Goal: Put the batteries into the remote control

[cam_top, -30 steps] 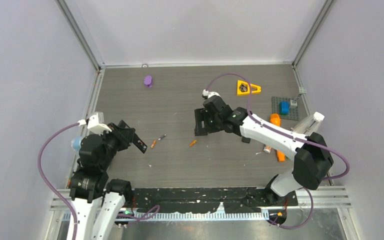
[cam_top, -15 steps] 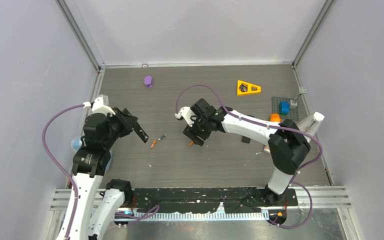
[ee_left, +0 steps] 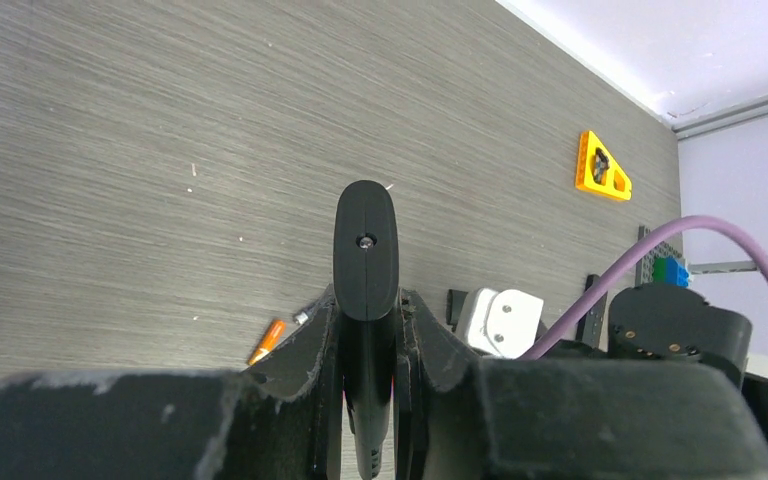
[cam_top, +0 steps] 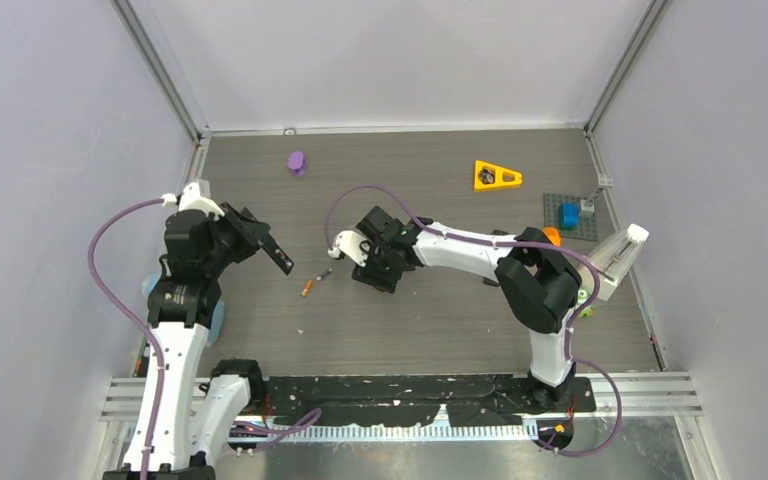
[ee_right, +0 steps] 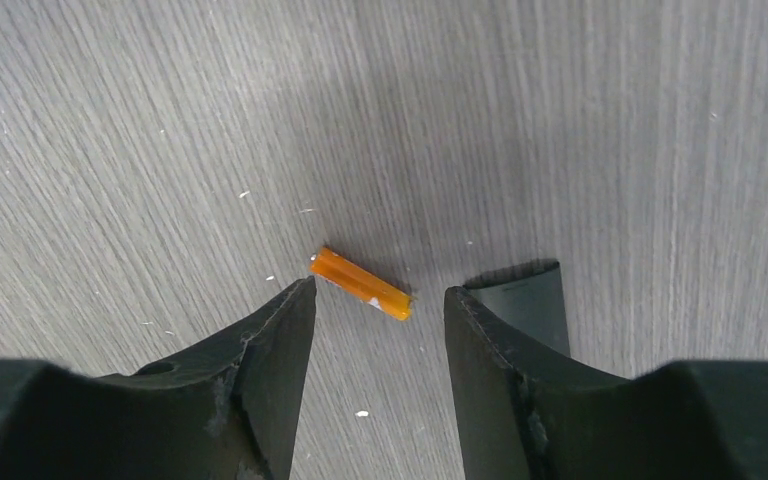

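My left gripper (cam_top: 272,255) is shut on a black remote (cam_top: 280,262) and holds it above the table; in the left wrist view the remote (ee_left: 365,245) stands on edge between the fingers (ee_left: 312,345). An orange battery (cam_top: 306,289) and a dark grey one (cam_top: 324,274) lie just right of it, and the orange one also shows in the left wrist view (ee_left: 267,341). My right gripper (cam_top: 373,272) is open and low over the table. Its wrist view shows another orange battery (ee_right: 360,284) lying just beyond the fingertips, with the gripper (ee_right: 380,295) empty.
A dark flat piece (ee_right: 522,298) lies beside my right finger. A purple object (cam_top: 296,161) sits at the back left, a yellow wedge (cam_top: 497,176) at the back right. A grey plate with a blue block (cam_top: 568,215) and an orange stick end (cam_top: 550,236) sit far right.
My right arm has lowered and turned its gripper and now sits low over the orange battery. My left arm has shifted slightly away from me, still holding the remote.
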Tool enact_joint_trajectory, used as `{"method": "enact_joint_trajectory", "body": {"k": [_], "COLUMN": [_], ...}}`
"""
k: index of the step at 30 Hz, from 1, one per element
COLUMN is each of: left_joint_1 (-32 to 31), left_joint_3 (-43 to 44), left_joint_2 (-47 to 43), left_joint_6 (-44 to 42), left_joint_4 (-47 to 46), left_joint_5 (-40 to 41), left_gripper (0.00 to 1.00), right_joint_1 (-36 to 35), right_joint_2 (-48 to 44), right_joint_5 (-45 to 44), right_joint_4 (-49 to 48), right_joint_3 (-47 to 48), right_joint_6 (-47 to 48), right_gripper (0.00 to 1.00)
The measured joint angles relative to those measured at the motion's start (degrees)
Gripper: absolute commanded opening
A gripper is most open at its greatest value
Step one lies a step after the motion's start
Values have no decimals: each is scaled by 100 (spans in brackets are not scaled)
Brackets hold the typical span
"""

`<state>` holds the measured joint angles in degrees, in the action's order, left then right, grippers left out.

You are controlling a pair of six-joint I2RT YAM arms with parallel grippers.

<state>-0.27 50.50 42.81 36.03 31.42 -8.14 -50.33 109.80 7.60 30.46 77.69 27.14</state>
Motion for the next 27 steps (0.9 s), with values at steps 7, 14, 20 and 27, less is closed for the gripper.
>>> {"method": "enact_joint_trajectory", "body": {"k": [7,14,20,27], "left_joint_1": [144,149,149,153], "left_joint_3": [98,111,111,111], "left_joint_2": [70,107,118,116], "left_joint_6": [-2,-2,0,0], "left_joint_4": [-122,-164,-166,-168], "left_joint_5": [-52,-72,-94,-96], "left_gripper": [0,0,0,0], "right_joint_1": [-42,-46,-52,-111], "right_joint_2": [50,125,160,160], "right_joint_5": [87,107,76,-85], "right_joint_4": [-4,-4,-68,-225], "right_joint_3": [-31,-63,-166,-229], "right_joint_6": [168,264,271,168], "right_gripper": [54,49,35,11]}}
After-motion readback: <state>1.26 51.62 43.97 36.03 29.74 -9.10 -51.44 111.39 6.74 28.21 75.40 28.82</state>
